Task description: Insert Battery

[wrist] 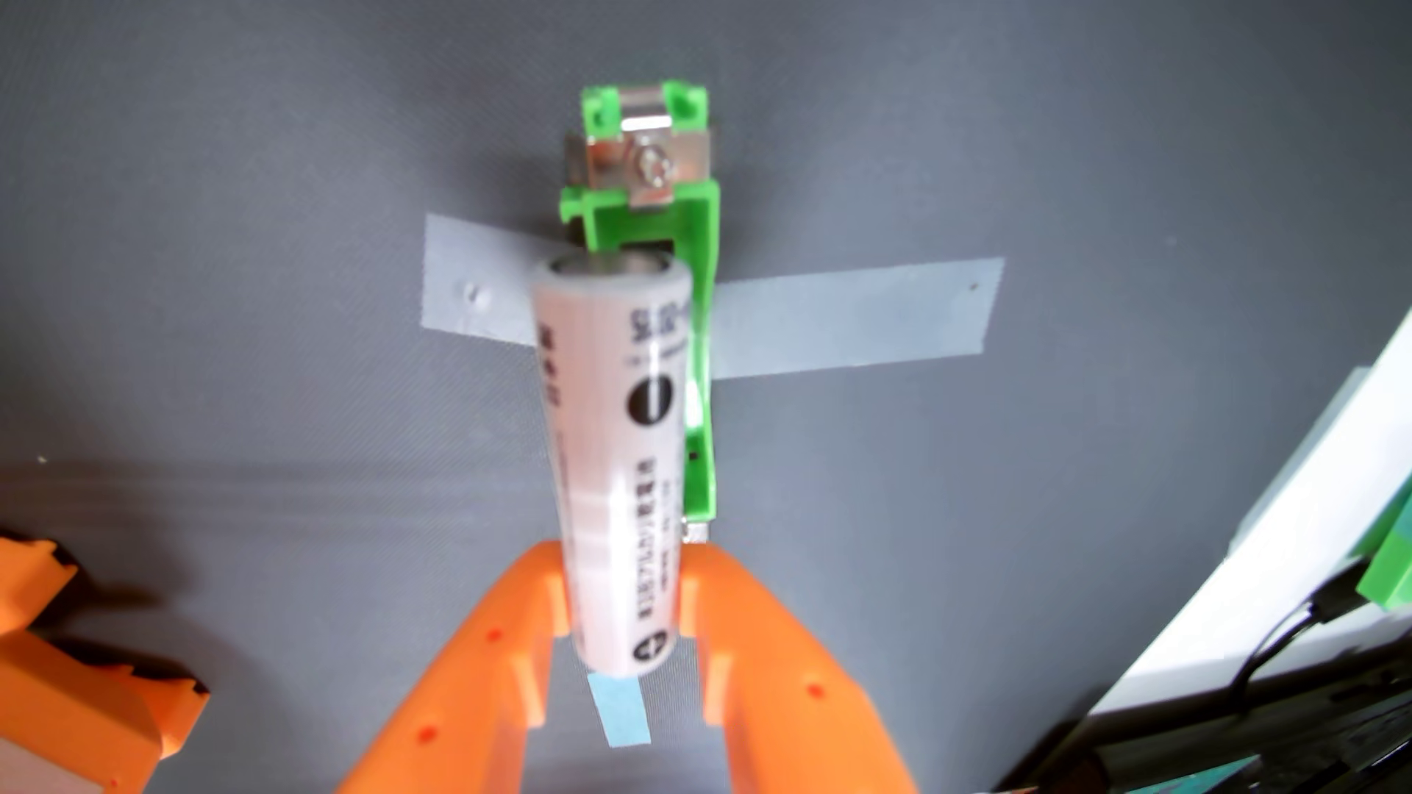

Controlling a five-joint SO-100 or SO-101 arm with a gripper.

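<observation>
Fingers: 2 orange plastic fingers (623, 603), bottom centre, clamped on the white cylindrical battery (611, 458).
Holder: green plastic battery holder (699, 321), upper centre, taped to grey worktop (229, 229), partly behind battery.

A: What do I log between the fingers (535, 611)?
B: I enter the battery (611, 458): white wrap, smooth, slight sheen. Fingers: orange plastic, matt.
A: Beyond the fingertips?
B: I list the holder (699, 305), green plastic, with shiny metal clip (649, 164); grey tape (840, 321), matt; table (229, 229), grey cloth-like weave.
</observation>
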